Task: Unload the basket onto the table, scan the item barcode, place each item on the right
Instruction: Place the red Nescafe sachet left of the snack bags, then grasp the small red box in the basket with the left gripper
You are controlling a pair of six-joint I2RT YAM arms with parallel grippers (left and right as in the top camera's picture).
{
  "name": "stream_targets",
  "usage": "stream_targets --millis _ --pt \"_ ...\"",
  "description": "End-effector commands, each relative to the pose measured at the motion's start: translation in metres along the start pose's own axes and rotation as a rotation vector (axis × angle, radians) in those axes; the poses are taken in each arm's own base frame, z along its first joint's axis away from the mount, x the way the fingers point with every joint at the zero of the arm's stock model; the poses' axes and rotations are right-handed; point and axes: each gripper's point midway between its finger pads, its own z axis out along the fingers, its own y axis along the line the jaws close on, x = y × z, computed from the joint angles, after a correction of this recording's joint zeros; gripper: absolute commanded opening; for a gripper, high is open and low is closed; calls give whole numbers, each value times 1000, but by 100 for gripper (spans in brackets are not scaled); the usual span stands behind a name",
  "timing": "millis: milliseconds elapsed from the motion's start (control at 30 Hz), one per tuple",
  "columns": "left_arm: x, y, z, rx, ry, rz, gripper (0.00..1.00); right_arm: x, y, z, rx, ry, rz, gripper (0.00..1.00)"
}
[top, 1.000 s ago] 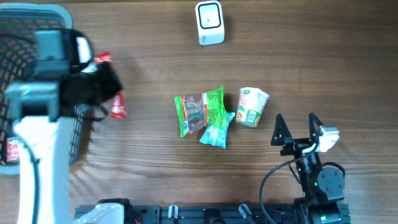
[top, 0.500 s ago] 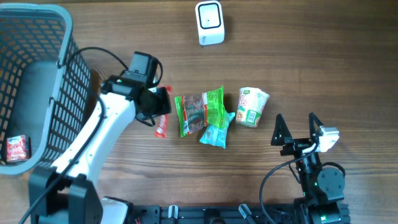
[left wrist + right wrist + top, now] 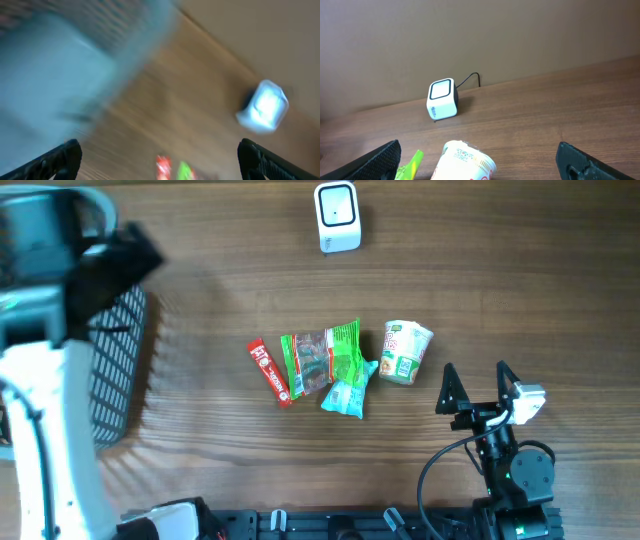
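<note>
**Red packet on the table, both pincers wide open**

The red stick packet (image 3: 270,372) is long, thin and shiny. It lies flat and slanted on the brown wooden table (image 3: 520,270), right beside the crinkly green packet (image 3: 322,360). A small blue-green packet (image 3: 348,395) and a round paper cup (image 3: 405,352), lying on its side, sit close by. The white scanner (image 3: 336,216) is a little box with rounded corners. It stands well apart, near the far edge. The left pincer (image 3: 159,150) looks blurry, up by the grey basket (image 3: 115,370) with net-like walls. Its fingers are spread wide and hold nothing. The right pincer (image 3: 478,390) is spread wide too, and empty, near the cup.
</note>
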Motion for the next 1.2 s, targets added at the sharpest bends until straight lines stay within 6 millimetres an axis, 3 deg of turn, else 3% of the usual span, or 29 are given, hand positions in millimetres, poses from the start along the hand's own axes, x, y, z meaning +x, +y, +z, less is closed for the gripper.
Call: stream_targets --millis 0,100,200,367,567,733,1033,1167 --pt "-31 98 1 -292 -79 -176 100 -2 1 0 -6 -8 1 100" --pt "-29 154 8 -409 -54 -329 100 -2 1 0 -6 -8 1 100" --pt "-15 204 31 -505 4 -439 100 -2 1 0 -6 -8 1 100" --pt "21 258 71 -614 110 -511 100 -2 1 0 -6 -8 1 100" --pt "64 317 102 -739 159 -624 100 -2 1 0 -6 -8 1 100" --pt "80 339 120 -757 158 -658 100 -2 1 0 -6 -8 1 100" --pt "101 354 156 -766 187 -657 99 -2 1 0 -6 -8 1 100" --pt "102 355 158 -766 187 -657 79 -2 1 0 -6 -8 1 100"
